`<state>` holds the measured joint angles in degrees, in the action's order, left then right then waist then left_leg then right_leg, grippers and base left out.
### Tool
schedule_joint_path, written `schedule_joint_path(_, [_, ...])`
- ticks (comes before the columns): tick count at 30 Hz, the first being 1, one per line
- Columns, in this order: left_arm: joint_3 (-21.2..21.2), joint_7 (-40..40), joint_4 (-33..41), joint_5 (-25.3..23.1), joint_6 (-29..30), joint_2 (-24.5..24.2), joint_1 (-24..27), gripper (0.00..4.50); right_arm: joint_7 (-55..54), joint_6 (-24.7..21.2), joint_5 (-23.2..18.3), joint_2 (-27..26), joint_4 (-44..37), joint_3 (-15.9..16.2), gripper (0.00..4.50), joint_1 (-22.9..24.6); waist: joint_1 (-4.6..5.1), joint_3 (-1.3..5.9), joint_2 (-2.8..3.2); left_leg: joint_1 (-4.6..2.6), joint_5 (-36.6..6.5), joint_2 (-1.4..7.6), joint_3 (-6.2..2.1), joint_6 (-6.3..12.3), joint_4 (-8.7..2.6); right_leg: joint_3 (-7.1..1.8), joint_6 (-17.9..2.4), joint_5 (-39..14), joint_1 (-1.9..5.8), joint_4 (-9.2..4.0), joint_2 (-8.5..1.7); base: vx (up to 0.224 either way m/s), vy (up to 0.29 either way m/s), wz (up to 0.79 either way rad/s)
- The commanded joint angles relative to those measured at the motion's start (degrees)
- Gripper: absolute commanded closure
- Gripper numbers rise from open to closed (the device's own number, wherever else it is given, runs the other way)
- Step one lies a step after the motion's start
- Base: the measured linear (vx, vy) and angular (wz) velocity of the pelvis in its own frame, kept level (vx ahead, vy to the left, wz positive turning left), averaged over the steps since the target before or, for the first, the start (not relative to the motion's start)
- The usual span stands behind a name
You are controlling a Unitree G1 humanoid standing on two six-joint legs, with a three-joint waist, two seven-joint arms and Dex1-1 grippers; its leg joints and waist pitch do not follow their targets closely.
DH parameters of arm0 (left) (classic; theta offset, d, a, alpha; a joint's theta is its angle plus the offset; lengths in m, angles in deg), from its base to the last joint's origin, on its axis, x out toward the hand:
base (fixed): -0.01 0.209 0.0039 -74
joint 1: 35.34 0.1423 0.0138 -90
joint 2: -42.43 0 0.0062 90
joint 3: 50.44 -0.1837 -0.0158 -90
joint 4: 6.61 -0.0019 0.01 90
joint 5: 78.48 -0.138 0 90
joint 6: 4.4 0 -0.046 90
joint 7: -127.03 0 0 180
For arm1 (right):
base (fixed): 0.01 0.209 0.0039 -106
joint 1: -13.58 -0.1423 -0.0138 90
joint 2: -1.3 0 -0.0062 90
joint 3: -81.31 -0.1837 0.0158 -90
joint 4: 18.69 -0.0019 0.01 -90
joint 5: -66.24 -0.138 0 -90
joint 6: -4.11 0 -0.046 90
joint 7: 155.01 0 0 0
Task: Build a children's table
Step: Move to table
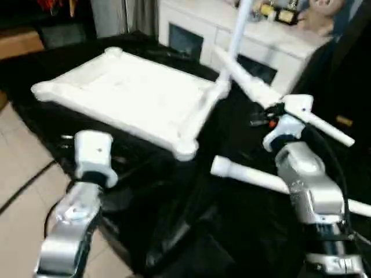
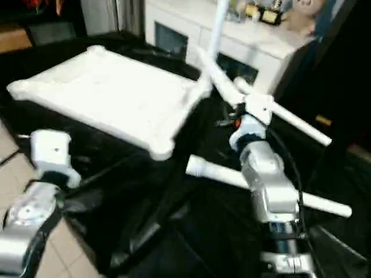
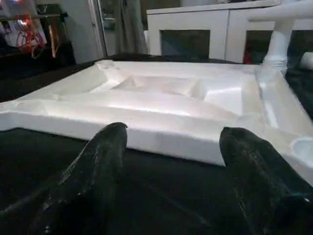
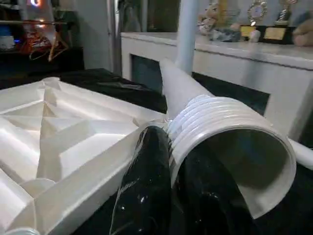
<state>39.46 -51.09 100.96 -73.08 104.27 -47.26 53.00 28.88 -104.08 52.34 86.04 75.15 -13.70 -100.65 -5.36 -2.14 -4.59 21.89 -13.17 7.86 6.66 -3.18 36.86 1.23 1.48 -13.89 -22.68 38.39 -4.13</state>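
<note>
While the tabletop (image 1: pixel 124 95) lies underside up on the black cloth (image 1: pixel 232 231), 1 leg (image 1: pixel 240 23) stands in its far corner socket. Right gripper (image 4: pixel 161 161) pinches a 2nd leg (image 4: pixel 220 142) by its threaded end; left gripper (image 3: pixel 173 161) gapes wide, empty, just beside the tabletop. Line threads square over a free socket, then twist.

Silver forearms (image 1: pixel 69 229), white wrist blocks (image 1: pixel 93 152), glossy black pincer fingers (image 3: pixel 93 171), black cable
</note>
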Motion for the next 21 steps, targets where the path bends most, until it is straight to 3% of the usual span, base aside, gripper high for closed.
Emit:
schedule_joint_path(1, [0.45, 0.66, 0.38, 0.11, 0.2, -0.29, 0.19, 1.06, -3.07, 0.6, 0.85, 1.04, 0.27, -4.13, 4.5, -0.76, 0.43, 2.62, 0.39, -1.82, -1.65, 3.15, 0.18, -0.18, -4.64, -1.94, -8.12, 5.21, 2.66, -4.63, -2.67, -0.078, -0.022, 0.15])
schedule_joint_path(2, [0.65, 1.08, 0.2, -0.15, 0.35, -0.49, 0.12, 1.06, -3.44, 1.02, 0.33, 1.04, 0.72, -4.68, 4.5, -1.39, 0.39, 2.49, 0.87, -2.36, -6.79, 3.77, 0.54, -1.32, -5.22, -1.72, -8.69, -0.75, 2.24, -4.97, -2.62, -0.087, -0.008, 0.13])
schedule_joint_path(4, [0.84, 1.42, -0.03, -0.62, 0.37, -0.95, 0.11, 1.06, -3.34, 1.45, 0.28, 1.47, 1.32, -4.57, 4.5, -2.08, 0.75, 1.65, 0.51, -2.69, -16.85, 4.34, 1.18, -3.74, -6.16, -1.67, -7.01, -13.72, 1.2, -6.31, -2.66, -0.089, -0.002, 0.12])
schedule_joint_path(5, [0.9, 1.54, -0.12, -0.72, 0.38, -1.04, 0.06, 1.06, -3.12, 1.73, 0.34, 1.59, 1.63, -4.6, 4.5, -2.35, 0.86, 1.4, 0.51, -2.85, -19.38, 4.4, 1.26, -4.44, -6.31, -1.68, -6.35, -17.16, 0.88, -6.67, -2.76, -0.101, 0.003, 0.08])
schedule_joint_path(6, [1.26, 1.78, -0.32, -0.91, 0.19, -1.51, 0.12, 1.06, -1.63, 2.09, 0.1, 1.82, 2.22, -4.21, 4.5, -2.81, 1.13, 1.26, 0.14, -3.06, -23.06, 4.4, 1.25, -5.62, -6.4, -1.59, -4.91, -22.35, 0.61, -7.39, -2.9, -0.089, 0.01, 0.02])
schedule_joint_path(7, [1.27, 1.79, -0.33, -0.91, 0.18, -1.52, 0.12, 1.06, -1.59, 2.09, 0.09, 1.83, 2.23, -4.2, 4.5, -2.82, 1.12, 1.35, 0.27, -3.1, -23.72, 4.38, 1.12, -5.91, -6.47, -1.56, -4.35, -23.46, 0.67, -7.44, -3.02, -0.089, 0.01, 0.02])
schedule_joint_path(8, [1.43, 1.86, -0.45, -0.94, 0.1, -1.57, 0.08, 1.06, -0.08, 2.27, -0.38, 1.93, 2.4, -4.02, 4.5, -3.05, 1.32, 1.76, 0.05, -2.25, -21.33, 4.49, 0.82, -6.03, -6.85, -1.49, -3.77, -20.5, 1.48, -7.07, -3.16, 0.0, 0.0, 0.0])
schedule_joint_path(10, [1.56, 1.85, -0.59, -1.08, 0.01, -1.52, 0.04, 1.06, 2.39, 3.05, -1.57, 1.9, 2.14, -3.93, 4.5, -3.24, 1.27, 1.89, -0.16, -1.66, -17.21, 4.61, 0.99, -5.54, -6.84, -1.57, -3.96, -15.05, 1.64, -6.63, -3.17, 0.0, 0.0, 0.0])
schedule_joint_path(12, [1.96, 1.44, -1.02, -1.36, -0.39, -1.26, -0.07, 1.06, 8.68, 6.05, -8.37, 0.08, -0.61, -6.04, 4.5, -3.52, 1.39, 1.76, -0.65, -1.67, -17.92, 4.55, 1.21, -5.05, -6.74, -1.7, -4.04, -15.41, 1.42, -6.75, -3.21, 0.0, 0.0, 0.0])
schedule_joint_path(13, [1.96, 1.44, -1.02, -1.36, -0.39, -1.26, -0.07, 1.06, 8.68, 6.05, -8.37, 0.08, -0.61, -6.04, 4.5, -3.52, 1.44, 1.81, -0.71, -1.71, -18.51, 4.48, 1.3, -4.68, -6.69, -1.76, -4.13, -15.97, 1.4, -6.83, -3.3, 0.0, 0.0, 0.0])
schedule_joint_path(14, [1.99, 1.33, -1.13, -1.46, -0.74, -1.04, -0.13, 1.06, 10.22, 7.99, -11.67, -0.89, -2.07, -7.92, 4.5, -3.4, 1.72, 1.81, -0.93, -1.49, -17.99, 4.58, 1.25, -4.05, -6.66, -1.8, -4.41, -16.54, 1.39, -6.95, -3.44, 0.0, 0.0, 0.0])
schedule_joint_path(17, [2.45, 0.81, -1.16, -1.43, -1.93, 0.02, -0.07, 1.06, 8.58, 12.72, -12.94, -1.37, -2.93, -11.28, 4.5, -3.22, 1.9, 1.84, -0.97, -1.54, -16.28, 4.74, 1.41, -3.83, -6.57, -1.81, -4.94, -15.37, 1.25, -6.93, -3.37, 0.0, 0.0, 0.0])
schedule_joint_path(18, [2.5, 0.74, -1.27, -1.52, -2.23, 0.12, -0.1, 1.06, 8.17, 13.23, -13.67, -1.62, -2.99, -12.35, 4.5, -3.47, 1.87, 1.82, -0.58, -1.6, -16.24, 4.71, 1.42, -3.91, -6.57, -1.84, -5.04, -15.18, 1.16, -6.87, -3.34, 0.0, 0.0, 0.0])
schedule_joint_path(21, [2.77, 0.29, -1.73, -1.34, -3.42, 0.99, -0.09, 1.06, 8.13, 13.62, -16.8, -1.39, -3.02, -15.91, 4.5, -5.11, 2.05, 2.04, -0.44, -1.44, -15.38, 4.62, 1.39, -3.73, -6.59, -1.78, -5.29, -12.51, 1.46, -6.53, -3.01, 0.0, 0.0, 0.0])
